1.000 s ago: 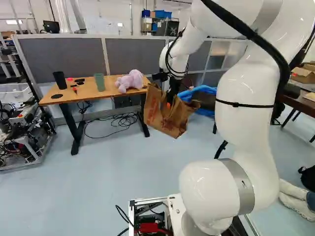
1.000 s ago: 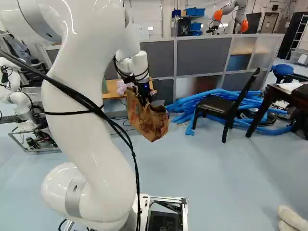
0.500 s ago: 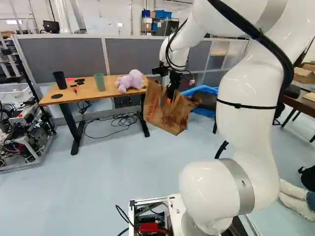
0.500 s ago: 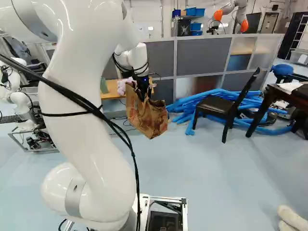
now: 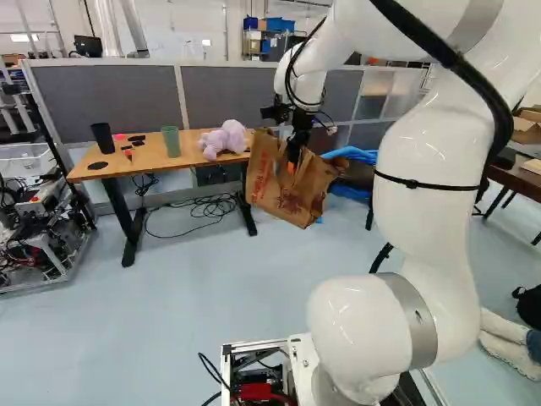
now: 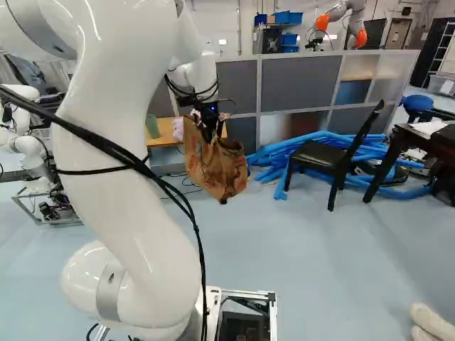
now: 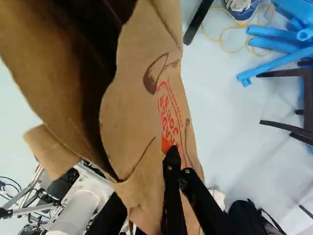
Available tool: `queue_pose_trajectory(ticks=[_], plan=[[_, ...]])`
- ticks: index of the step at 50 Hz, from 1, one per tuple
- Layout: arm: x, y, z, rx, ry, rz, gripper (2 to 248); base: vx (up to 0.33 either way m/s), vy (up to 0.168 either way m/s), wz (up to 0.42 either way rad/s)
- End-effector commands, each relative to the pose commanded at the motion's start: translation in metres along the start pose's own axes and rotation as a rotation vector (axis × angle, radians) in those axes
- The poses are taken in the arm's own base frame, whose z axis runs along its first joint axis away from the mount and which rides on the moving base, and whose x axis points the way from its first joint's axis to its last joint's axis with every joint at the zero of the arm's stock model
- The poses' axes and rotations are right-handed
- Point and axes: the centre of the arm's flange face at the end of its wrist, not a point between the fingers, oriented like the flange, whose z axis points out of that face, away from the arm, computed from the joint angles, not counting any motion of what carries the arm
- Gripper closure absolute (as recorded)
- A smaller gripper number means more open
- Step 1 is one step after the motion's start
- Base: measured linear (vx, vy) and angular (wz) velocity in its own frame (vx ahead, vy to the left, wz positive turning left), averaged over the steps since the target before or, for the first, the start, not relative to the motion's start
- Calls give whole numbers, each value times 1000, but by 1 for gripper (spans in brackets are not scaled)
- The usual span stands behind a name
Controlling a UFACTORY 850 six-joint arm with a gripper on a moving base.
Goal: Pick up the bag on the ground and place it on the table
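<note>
A large brown paper bag with red print (image 5: 272,191) is held in the air near the middle of the left base view, tilted, with its lowest corner pointed between five and six o'clock. Its sides are creased, its mouth is spread wide, and its inside is left dark in the wrist view. The bag is gripped near its rim by the black two-fingered claw (image 5: 292,168). The fingers are closed on one paper wall: an orange pad (image 7: 167,144) is pressed to the printed face, while the other finger is hidden by the paper.

In the left base view, the wooden-topped table with black legs (image 5: 135,172) is seen at ten o'clock; from it, the bag is placed between three and four o'clock. Whether they are touching cannot be told. On the table, a pale purple plush toy (image 5: 224,140) is set towards two o'clock, and a black cup (image 5: 103,138) towards ten.
</note>
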Motion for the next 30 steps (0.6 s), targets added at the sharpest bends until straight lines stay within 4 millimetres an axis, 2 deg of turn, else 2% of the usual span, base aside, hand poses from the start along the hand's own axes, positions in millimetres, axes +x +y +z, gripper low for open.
queue_pose_trajectory(ticks=[30], plan=[[3, -1, -46, 23, -21, -6, 229, 0, 0, 0]])
